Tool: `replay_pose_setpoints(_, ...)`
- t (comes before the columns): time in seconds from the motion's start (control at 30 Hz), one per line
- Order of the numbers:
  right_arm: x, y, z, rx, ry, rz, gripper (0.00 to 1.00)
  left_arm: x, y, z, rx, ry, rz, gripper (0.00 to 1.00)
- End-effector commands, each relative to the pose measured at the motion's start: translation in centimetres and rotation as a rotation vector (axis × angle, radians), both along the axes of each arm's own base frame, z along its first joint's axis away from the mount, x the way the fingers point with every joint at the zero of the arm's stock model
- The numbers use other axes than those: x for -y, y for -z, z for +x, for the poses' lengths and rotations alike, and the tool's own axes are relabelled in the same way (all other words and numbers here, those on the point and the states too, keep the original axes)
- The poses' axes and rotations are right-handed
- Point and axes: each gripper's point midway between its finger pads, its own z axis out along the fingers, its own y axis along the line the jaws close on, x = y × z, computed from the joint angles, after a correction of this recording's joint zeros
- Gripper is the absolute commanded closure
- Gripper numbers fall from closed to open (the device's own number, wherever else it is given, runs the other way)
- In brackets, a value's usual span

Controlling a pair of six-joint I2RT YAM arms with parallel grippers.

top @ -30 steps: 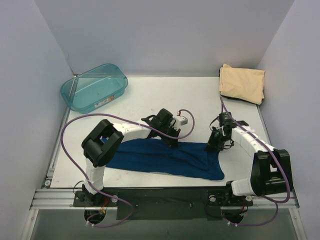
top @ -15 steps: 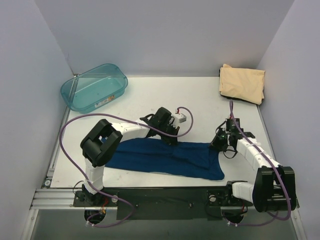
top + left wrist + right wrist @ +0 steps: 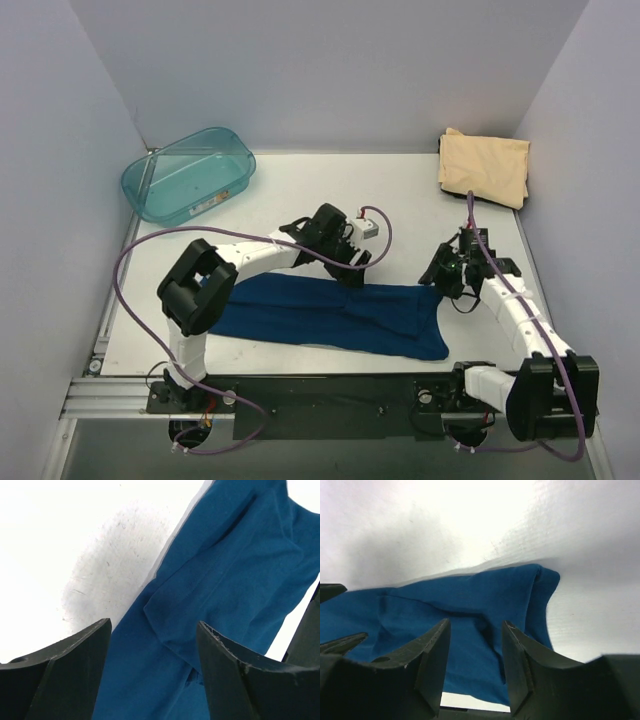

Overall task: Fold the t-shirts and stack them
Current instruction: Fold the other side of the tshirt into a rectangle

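Observation:
A blue t-shirt (image 3: 330,315) lies as a long folded strip across the near part of the table. At the back right corner rests a folded tan t-shirt (image 3: 485,167). My left gripper (image 3: 352,268) hovers over the blue shirt's far edge; in the left wrist view it (image 3: 154,625) is open, with the blue cloth (image 3: 235,565) lying flat below it. Just off the shirt's far right corner is my right gripper (image 3: 441,275). In the right wrist view that gripper (image 3: 475,624) is open, with nothing between its fingers and the blue shirt (image 3: 470,600) beneath.
A translucent teal tub (image 3: 188,173) stands at the back left. Grey walls close in the table on the left, back and right. Purple cables loop from both arms over the table.
Both grippers were shut at the blue shirt's far edge and have opened, letting it go. The right arm has drawn back towards the right; the left gripper has lifted slightly.

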Motion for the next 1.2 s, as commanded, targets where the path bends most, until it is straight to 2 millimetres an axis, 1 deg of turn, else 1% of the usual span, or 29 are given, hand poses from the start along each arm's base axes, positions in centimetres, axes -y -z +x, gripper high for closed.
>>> replay_pose_setpoints(0.0,0.7,-4.4,0.2,0.083,-0.014,-0.094,0.61,0.1,-6.6,1.3,0.154,0.051,-0.061,0.21)
replay_pose_setpoints(0.03,0.4,-4.5,0.0,0.08,-0.023,-0.092,0.63,0.2,-7.3,0.9,0.158,0.07,-0.074,0.25)
replay_pose_setpoints(0.07,-0.5,-4.5,-0.3,0.078,-0.034,-0.066,0.75,0.5,-7.5,-0.4,0.136,0.111,-0.091,0.31)
replay_pose_setpoints(0.1,-1.1,-4.0,-0.6,0.071,-0.035,-0.038,0.83,0.6,-7.5,-1.4,0.113,0.136,-0.104,0.47)
replay_pose_setpoints(0.13,-2.4,-3.5,-1.1,0.046,-0.037,0.027,0.95,1.0,-7.5,-2.9,0.072,0.179,-0.134,0.54)
replay_pose_setpoints(0.17,-3.1,-2.8,-1.2,0.037,-0.03,0.071,1.0,0.7,-6.3,-4.2,0.007,0.172,-0.129,0.66)
replay_pose_setpoints(0.2,-4.1,-2.2,-1.5,0.012,-0.017,0.136,1.0,1.1,-6.1,-4.5,0.006,0.188,-0.158,0.69)
replay_pose_setpoints(0.23,-4.4,-1.1,-1.6,0.006,-0.009,0.158,1.0,0.6,-4.5,-5.6,-0.067,0.156,-0.14,0.71)
replay_pose_setpoints(0.27,-5.0,-0.8,-1.5,0.002,0.012,0.202,1.0,1.0,-4.0,-5.7,-0.061,0.155,-0.147,0.71)
replay_pose_setpoints(0.3,-5.4,0.1,-1.4,0.002,0.01,0.227,1.0,0.8,-2.8,-6.0,-0.078,0.149,-0.133,0.71)
replay_pose_setpoints(0.33,-5.5,0.4,-1.0,0.01,0.02,0.239,1.0,0.9,-2.3,-6.2,-0.08,0.145,-0.123,0.71)
replay_pose_setpoints(0.4,-4.9,2.3,-1.4,-0.043,0.039,0.208,1.0,1.1,-0.8,-6.0,-0.071,0.119,-0.094,0.7)
replay_pose_setpoints(0.43,-4.5,3.4,-1.8,-0.084,0.056,0.187,1.0,0.8,0.8,-5.5,-0.055,0.096,-0.056,0.7)
replay_pose_setpoints(0.47,-3.9,4.0,-1.8,-0.096,0.074,0.182,1.0,0.7,1.4,-5.4,-0.044,0.092,-0.034,0.7)
replay_pose_setpoints(0.5,-3.6,4.8,-2.4,-0.13,0.086,0.178,1.0,0.2,2.7,-5.6,-0.057,0.098,0.002,0.71)
replay_pose_setpoints(0.57,-2.4,5.7,-2.6,-0.153,0.128,0.165,1.0,-0.7,3.8,-6.1,-0.065,0.113,0.052,0.71)
replay_pose_setpoints(0.67,-1.2,6.9,-3.2,-0.203,0.147,0.136,1.0,-2.0,4.3,-7.5,-0.096,0.166,0.095,0.71)
replay_pose_setpoints(0.73,-0.9,7.3,-3.4,-0.228,0.136,0.112,1.0,-2.5,4.7,-8.0,-0.094,0.187,0.11,0.71)
replay_pose_setpoints(0.77,-0.3,7.4,-3.4,-0.239,0.152,0.107,1.0,-2.6,4.7,-8.0,-0.086,0.192,0.112,0.69)
replay_pose_setpoints(0.8,-0.2,7.0,-3.1,-0.237,0.151,0.106,1.0,-2.7,4.6,-7.8,-0.077,0.19,0.118,0.69)
replay_pose_setpoints(0.83,-0.2,6.5,-2.7,-0.232,0.139,0.104,1.0,-2.3,3.9,-7.2,-0.059,0.194,0.108,0.67)
replay_pose_setpoints(0.87,-0.4,5.7,-2.3,-0.207,0.125,0.108,1.0,-2.2,3.1,-7.3,-0.061,0.202,0.102,0.65)
replay_pose_setpoints(0.9,-0.4,4.9,-2.0,-0.198,0.11,0.102,1.0,-1.4,1.6,-6.7,-0.034,0.22,0.068,0.63)
replay_pose_setpoints(0.97,-0.1,2.8,-1.3,-0.147,0.078,0.07,1.0,0.1,-2.3,-6.6,0.011,0.279,-0.021,0.57)
replay_pose_setpoints(1.0,-0.6,1.7,-1.0,-0.114,0.04,0.058,1.0,0.7,-3.7,-7.3,-0.001,0.321,-0.069,0.55)
replay_pose_setpoints(1.03,-0.7,0.7,-0.9,-0.106,0.029,0.057,1.0,1.5,-5.6,-6.9,0.03,0.344,-0.112,0.53)
replay_pose_setpoints(1.07,-0.9,0.2,-1.0,-0.099,0.021,0.058,1.0,1.7,-6.4,-7.5,0.009,0.374,-0.141,0.53)
replay_pose_setpoints(1.1,-1.1,-0.4,-1.2,-0.102,0.013,0.058,1.0,2.4,-7.3,-7.0,0.016,0.373,-0.162,0.53)
replay_pose_setpoints(1.17,-1.7,-1.1,-1.8,-0.106,0.003,0.059,1.0,3.1,-7.1,-5.8,0.007,0.33,-0.174,0.54)
